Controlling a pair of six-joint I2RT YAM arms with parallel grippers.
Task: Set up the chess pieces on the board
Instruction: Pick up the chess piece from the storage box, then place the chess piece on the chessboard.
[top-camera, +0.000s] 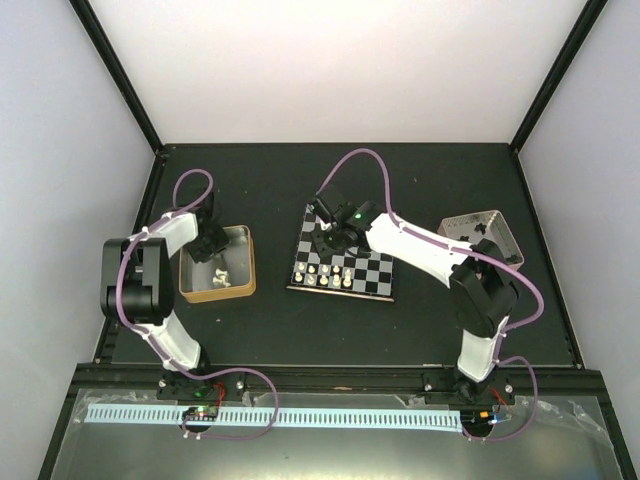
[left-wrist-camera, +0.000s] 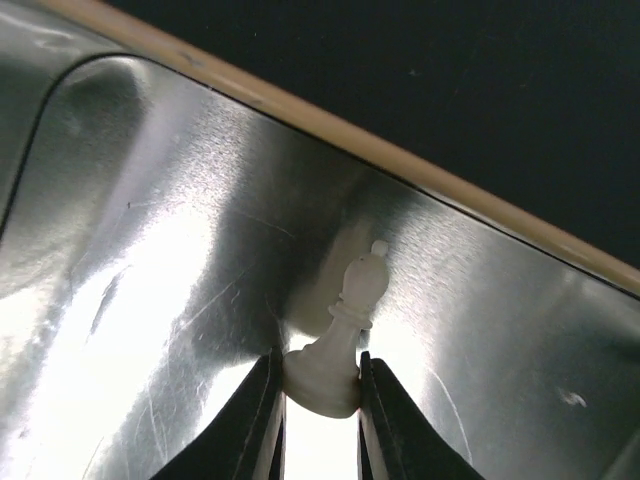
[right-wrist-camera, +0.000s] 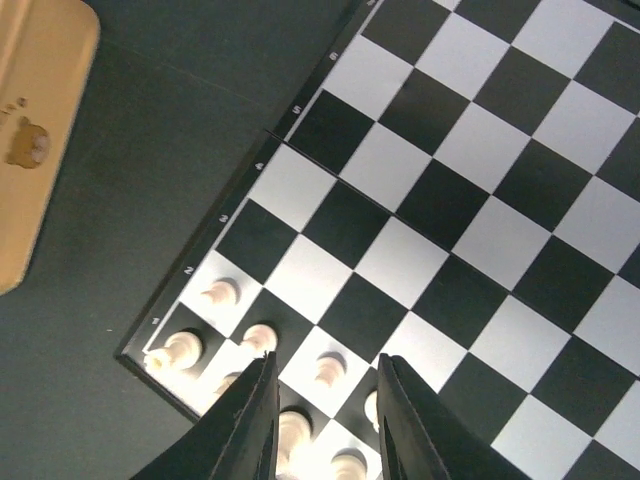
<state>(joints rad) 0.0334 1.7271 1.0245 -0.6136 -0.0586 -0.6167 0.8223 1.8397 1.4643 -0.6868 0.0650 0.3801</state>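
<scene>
Left arm (top-camera: 172, 232) reaches into the gold-sided tin (top-camera: 247, 262) at the left of the dark counter (top-camera: 300, 330). In the left wrist view the left jaws are clenched on the white bishop (left-wrist-camera: 342, 335), with both dark fingers (left-wrist-camera: 245, 420) pressed against its round base from either side. The bishop's head points toward the tin's shiny inner wall (left-wrist-camera: 150, 250), below the tan rim (left-wrist-camera: 400, 160). Cannot tell whether the bishop is off the tin floor. A few more loose white pieces (top-camera: 222, 278) lie in the near part of the same tin. The board (top-camera: 372, 262) lies flat mid-counter, right of the tin and apart from it. Right arm (top-camera: 415, 245) stretches over it from the right. The right jaws hang above the board's left-middle part, parted and grasping nothing; a standing pawn (right-wrist-camera: 328, 370) shows on the board through the gap between the fingers (right-wrist-camera: 245, 430). Several white pieces (right-wrist-camera: 218, 293) stand on squares clustered in the near-left corner, and the other squares in view are bare. A pinkish-silver tin (top-camera: 490, 228) sits at far right, well apart from the board.
</scene>
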